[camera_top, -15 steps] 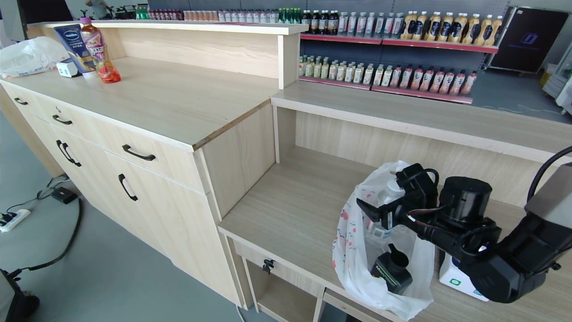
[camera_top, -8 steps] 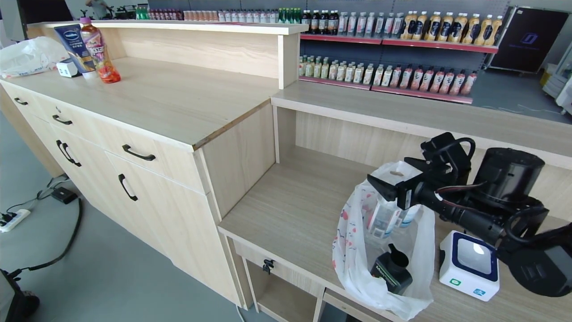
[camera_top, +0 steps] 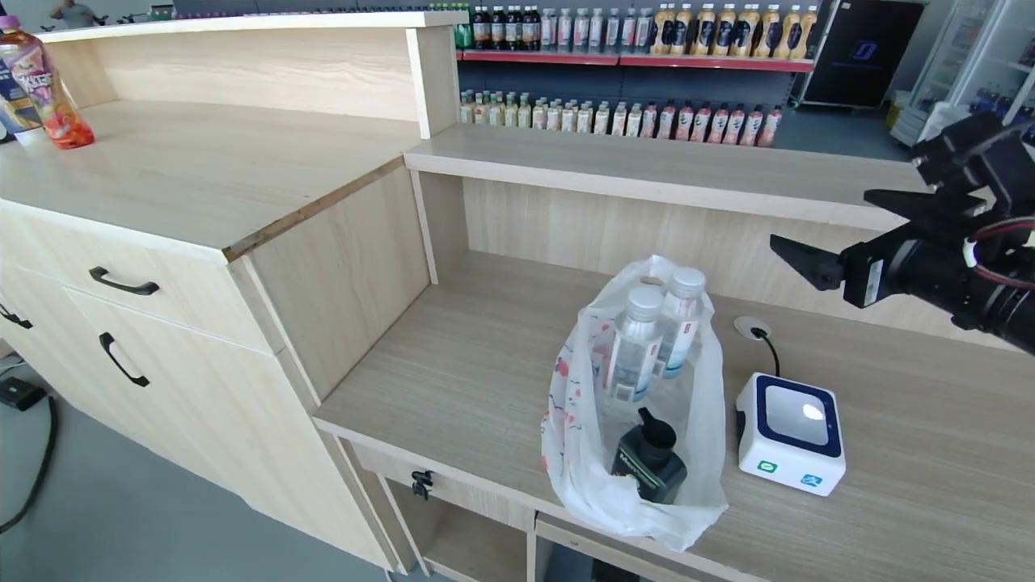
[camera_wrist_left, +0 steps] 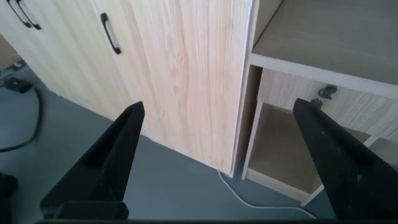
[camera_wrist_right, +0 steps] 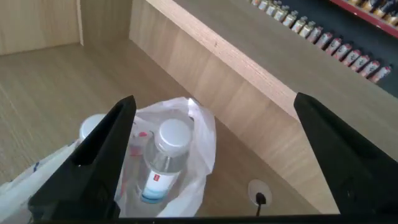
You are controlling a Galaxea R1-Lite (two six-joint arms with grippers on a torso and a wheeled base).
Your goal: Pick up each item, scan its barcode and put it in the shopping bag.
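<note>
A white shopping bag (camera_top: 566,420) stands on the lower counter. Inside it are two clear bottles (camera_top: 632,347) (camera_top: 681,319) standing side by side and a black bottle (camera_top: 647,462) in front of them. My right gripper (camera_top: 821,220) hangs open and empty in the air, up and to the right of the bag. Its wrist view looks down on the bag (camera_wrist_right: 193,124) and a clear bottle (camera_wrist_right: 165,155) between the open fingers of the gripper (camera_wrist_right: 214,155). My left gripper (camera_wrist_left: 217,168) is open and empty, in the air in front of the cabinet. An orange drink bottle (camera_top: 50,89) stands on the upper counter, far left.
A white barcode scanner (camera_top: 791,432) sits just right of the bag, its cable running to a hole (camera_top: 752,327) in the counter. A raised ledge (camera_top: 647,166) runs behind the lower counter. Drink shelves (camera_top: 614,117) stand farther back. Cabinet doors with black handles (camera_top: 123,283) are at left.
My right gripper rose out of the bag and drew back up to the right, leaving a clear bottle standing inside. The head camera has also shifted, so the whole scene sits differently.
</note>
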